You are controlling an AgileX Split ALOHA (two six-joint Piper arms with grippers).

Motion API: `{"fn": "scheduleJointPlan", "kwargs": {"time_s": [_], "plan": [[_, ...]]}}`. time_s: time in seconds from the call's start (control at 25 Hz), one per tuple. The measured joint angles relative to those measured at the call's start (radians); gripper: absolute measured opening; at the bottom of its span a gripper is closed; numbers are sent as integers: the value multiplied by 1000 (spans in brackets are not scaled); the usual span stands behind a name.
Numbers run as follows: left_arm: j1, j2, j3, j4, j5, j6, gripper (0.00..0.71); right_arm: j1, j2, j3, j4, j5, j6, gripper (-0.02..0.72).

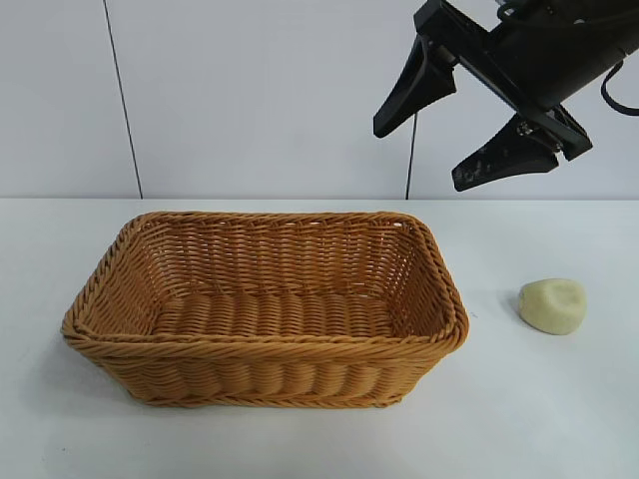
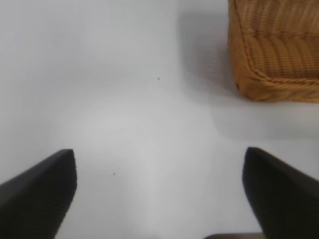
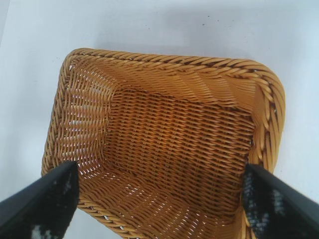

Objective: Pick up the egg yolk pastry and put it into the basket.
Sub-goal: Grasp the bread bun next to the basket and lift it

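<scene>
Hovering high over the scene, the right gripper point(image 1: 467, 128) hangs above the basket point(image 1: 265, 344) beside the egg yolk pastry point(image 1: 552, 304), fingers spread wide and holding nothing. It tilts downward toward the basket side; its own wrist view looks straight into the woven interior point(image 3: 174, 144), which contains nothing.

Pastry position — resting on the white worktop point(image 1: 559, 419), just beside the basket's right end but apart from it, flattened face angled up. No contact with either gripper. Task judged as not yet begun: pick still to be made.

Left gripper point(image 2: 159, 199) — seen only in its own wrist view, fingers wide apart, empty, pointed at bare worktop with one corner of the basket point(image 2: 274, 55) ahead of it. It does not appear in the exterior view, so it sits well clear of the working area; likely the idle arm here, since the pastry lies on the right arm's side.

Reading of the placement: the wide opening on the right gripper suits a straddle of the rounded lump. The next move would probably need a swing toward the pastry and a descent. The lump looks soft and matte, so a gentle close seems prudent to avoid denting it further.

Risk: clipping the braided rim during the carry over.
</scene>
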Motion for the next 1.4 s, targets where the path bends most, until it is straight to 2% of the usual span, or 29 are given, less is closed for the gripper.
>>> {"fn": "scheduleJointPlan", "kwargs": {"time_s": [0.08,0.12,0.2,0.28,0.4,0.48,0.68,0.92,1.12,1.24,1.4], "plan": [[0,-1,0,-1,0,0,695,-26,0,-10,-58,3,44,611],[0,-1,0,-1,0,0,695,-42,0,-15,-108,9,74,611],[0,-1,0,-2,0,0,695,-73,0,-28,-223,20,158,611],[0,-1,0,-2,0,0,695,-102,0,-29,-369,25,240,611],[0,-1,0,-3,0,0,695,-134,0,-30,-512,39,341,611],[0,-1,0,-5,0,0,695,-144,0,-30,-553,46,365,611],[0,-1,0,-5,0,0,695,-145,6,-31,-565,44,375,611],[0,-1,0,-5,0,0,695,-145,94,-31,-565,6,375,611],[0,-1,0,-5,-1,1,695,-145,220,-31,-574,-85,377,611],[0,-1,0,-5,-1,1,695,-145,292,-31,-574,-150,401,611],[0,-1,0,-5,-1,1,695,-145,361,-31,-574,-169,420,611]]}}
